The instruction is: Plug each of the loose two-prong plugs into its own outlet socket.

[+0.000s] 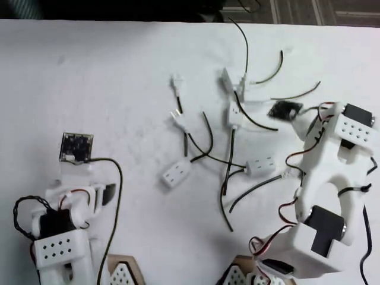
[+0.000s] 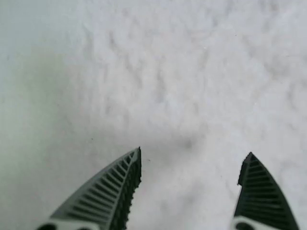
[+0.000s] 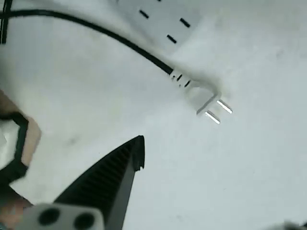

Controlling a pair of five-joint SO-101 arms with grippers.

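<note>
Plug (image 3: 197, 94) white, two bright prongs (image 3: 218, 111), black cord (image 3: 96, 31); left jaws and right jaws apart, empty

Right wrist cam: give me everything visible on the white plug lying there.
The white plug has a small body that looks like plastic and two flat, bare, silvery prongs side by side. A black cord enters its back through a ribbed collar. It lies flat on the white table, plugged into nothing. A white outlet block with dark slots sits nearby, apart from the plug.
</note>
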